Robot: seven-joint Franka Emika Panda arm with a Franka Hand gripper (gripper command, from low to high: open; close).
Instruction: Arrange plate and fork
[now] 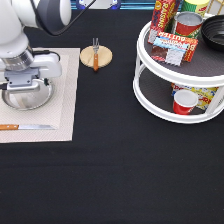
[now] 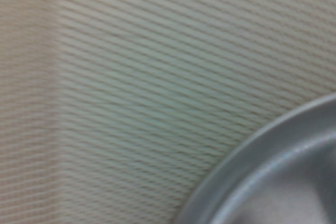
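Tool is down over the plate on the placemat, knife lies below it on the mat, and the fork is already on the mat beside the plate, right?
Not quite. In the exterior view the fork lies on the wooden coaster, off the placemat to its right. The rest holds: the tool is down at the plate, and the knife lies below it on the mat.

Exterior high, facing down; wrist close; both show plate (image 1: 27, 97) (image 2: 285, 175).

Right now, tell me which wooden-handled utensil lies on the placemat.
The knife, along the placemat's lower edge below the plate and the gripper. The fork rests on the wooden coaster, off the mat.
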